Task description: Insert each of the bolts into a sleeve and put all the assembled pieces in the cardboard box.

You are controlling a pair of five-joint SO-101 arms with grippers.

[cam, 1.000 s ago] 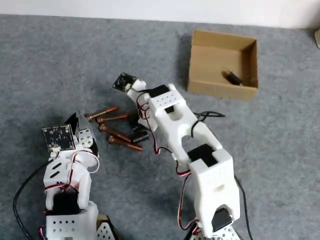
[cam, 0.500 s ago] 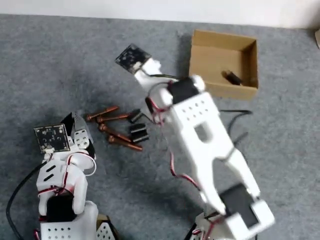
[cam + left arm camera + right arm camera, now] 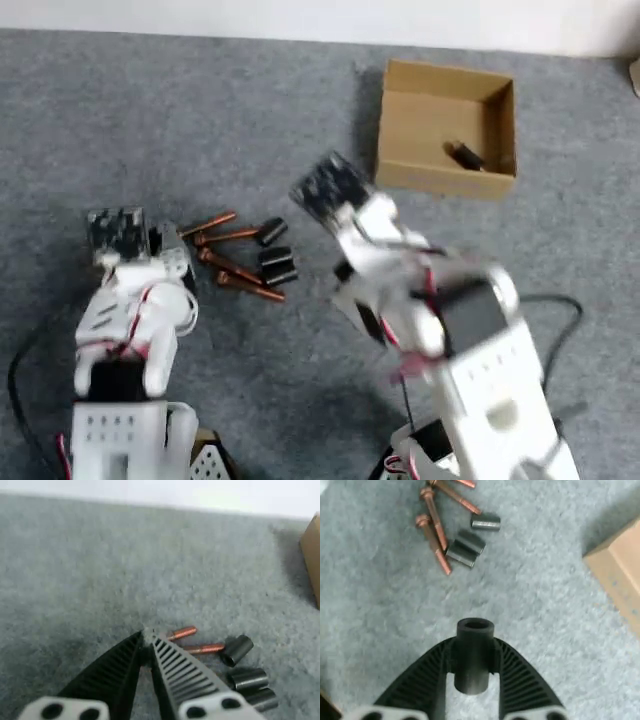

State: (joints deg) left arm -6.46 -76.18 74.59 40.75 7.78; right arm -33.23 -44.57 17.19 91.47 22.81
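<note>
The jaws of the right gripper (image 3: 475, 652) are closed on a black sleeve (image 3: 474, 677), one finger on each side of it. The sleeve stands upright between them with its open end clear of the fingertips, above the grey mat (image 3: 560, 630). The left gripper (image 3: 148, 639) has its jaws drawn together to a thin slit, the tips meeting, and nothing is held between them. It sits low over the mat, just beside the copper-coloured bolts (image 3: 182, 632). Four bolts lie loose on the mat in a rough fan between the two arms. Three more loose sleeves (image 3: 237, 649) are at one end of the fan: one apart from the others, with a bolt's end just beside it, and two touching side by side. The cardboard box (image 3: 440, 180) stands open on the far side of the mat, well apart from the loose parts. It holds one dark piece (image 3: 465, 157) lying towards its near right corner — whether that piece has a bolt in it cannot be told. In the right wrist view a corner of the box shows near the held sleeve.
</note>
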